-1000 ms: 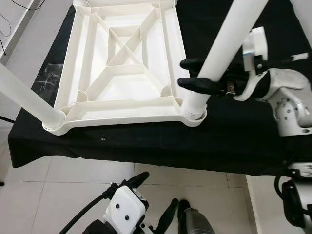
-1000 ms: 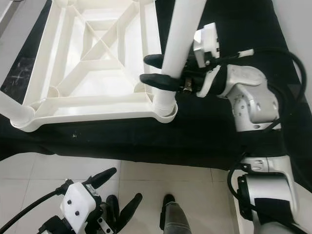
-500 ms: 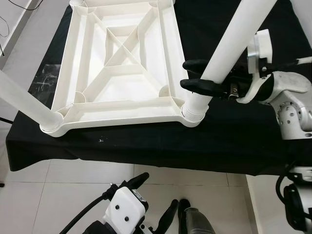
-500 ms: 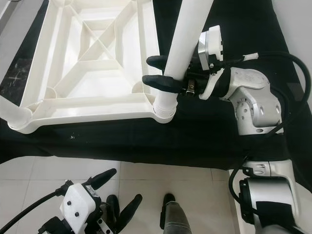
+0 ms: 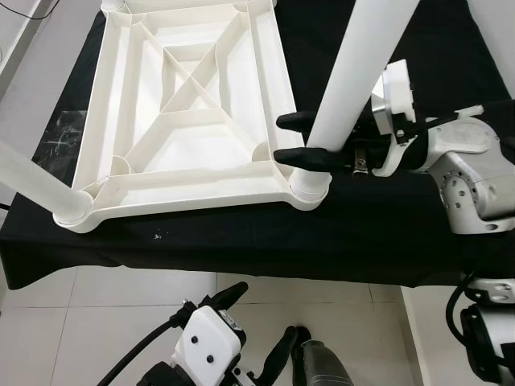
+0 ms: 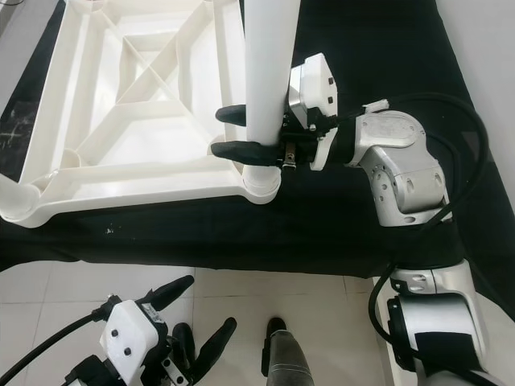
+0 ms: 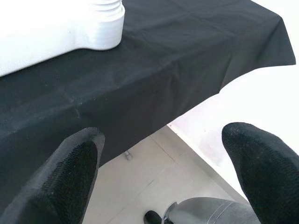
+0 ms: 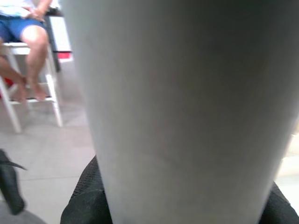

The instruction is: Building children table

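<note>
You had the white tabletop point(image 5: 185, 121) lying upside down on the black cloth point(image 5: 378, 233), ribs up. The right gripper point(image 5: 291, 138) grasped the leg point(image 5: 354, 72) low down, one finger on each side, just above the tabletop's near right corner socket point(image 5: 308, 186). That leg stood seated in the socket, leaning slightly. A second leg point(image 5: 28, 178) sat in the near left corner. The left gripper point(image 7: 159, 172) hung below the cloth's edge, fingers point(image 7: 70, 172) spread apart, holding nothing. A person's legs point(image 8: 28, 51) on a stool showed beyond the leg in the right wrist view.
</note>
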Controlling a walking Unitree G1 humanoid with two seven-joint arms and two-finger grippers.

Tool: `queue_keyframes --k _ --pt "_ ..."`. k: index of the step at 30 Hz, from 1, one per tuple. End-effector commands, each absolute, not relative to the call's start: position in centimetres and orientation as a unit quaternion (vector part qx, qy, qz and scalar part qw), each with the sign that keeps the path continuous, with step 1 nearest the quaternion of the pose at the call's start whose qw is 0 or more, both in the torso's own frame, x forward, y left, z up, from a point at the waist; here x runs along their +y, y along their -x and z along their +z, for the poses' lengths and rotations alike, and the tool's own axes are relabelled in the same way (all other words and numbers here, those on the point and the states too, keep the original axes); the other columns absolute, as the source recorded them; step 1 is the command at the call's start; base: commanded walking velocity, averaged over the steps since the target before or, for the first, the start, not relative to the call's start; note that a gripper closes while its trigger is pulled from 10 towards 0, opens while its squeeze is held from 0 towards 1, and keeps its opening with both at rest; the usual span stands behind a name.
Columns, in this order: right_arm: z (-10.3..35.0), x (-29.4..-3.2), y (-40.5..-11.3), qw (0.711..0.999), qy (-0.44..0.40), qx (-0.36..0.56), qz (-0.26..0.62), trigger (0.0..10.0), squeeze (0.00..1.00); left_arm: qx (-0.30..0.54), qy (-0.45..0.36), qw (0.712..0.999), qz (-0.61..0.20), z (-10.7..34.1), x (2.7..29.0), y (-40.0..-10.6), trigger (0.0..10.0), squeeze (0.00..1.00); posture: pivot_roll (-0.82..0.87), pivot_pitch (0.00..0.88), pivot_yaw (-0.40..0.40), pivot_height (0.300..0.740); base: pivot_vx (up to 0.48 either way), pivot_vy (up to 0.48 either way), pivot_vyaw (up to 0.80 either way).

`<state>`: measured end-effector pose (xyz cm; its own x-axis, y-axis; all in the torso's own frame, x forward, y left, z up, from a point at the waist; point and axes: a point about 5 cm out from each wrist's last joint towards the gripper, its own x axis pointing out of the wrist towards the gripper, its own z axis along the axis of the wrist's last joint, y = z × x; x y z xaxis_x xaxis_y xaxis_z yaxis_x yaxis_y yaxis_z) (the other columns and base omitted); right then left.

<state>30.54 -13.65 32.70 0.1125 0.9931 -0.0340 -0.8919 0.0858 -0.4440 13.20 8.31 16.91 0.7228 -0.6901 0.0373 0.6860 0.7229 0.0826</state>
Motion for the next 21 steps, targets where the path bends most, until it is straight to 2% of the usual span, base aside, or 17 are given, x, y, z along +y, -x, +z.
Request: queue_keyframes --k 1,12,20,21 --pt "29.1 -12.5 -30.5 0.696 0.137 -0.055 0.702 10.0 0.0 -0.018 -0.031 0.927 -0.372 16.3 8.1 -13.0 10.0 0.0 0.09 0.437 0.002 0.74 0.0 0.0 0.0" --pt "30.0 -12.4 -30.2 0.692 0.067 -0.067 0.715 10.0 0.0 -0.02 -0.029 0.928 -0.372 16.3 8.0 -13.1 10.0 0.0 0.08 0.436 -0.004 0.74 0.0 0.0 0.0" --pt "29.3 -12.2 -30.4 0.715 0.032 -0.062 0.696 10.0 0.0 -0.02 -0.029 0.928 -0.371 16.3 8.0 -13.1 10.0 0.0 0.09 0.436 0.0 0.74 0.0 0.0 0.0" --pt "28.7 -11.8 -30.6 0.73 0.036 -0.049 0.681 10.0 0.0 -0.02 -0.029 0.928 -0.372 16.3 8.1 -13.2 10.0 0.0 0.08 0.436 -0.001 0.74 0.0 0.0 0.0"
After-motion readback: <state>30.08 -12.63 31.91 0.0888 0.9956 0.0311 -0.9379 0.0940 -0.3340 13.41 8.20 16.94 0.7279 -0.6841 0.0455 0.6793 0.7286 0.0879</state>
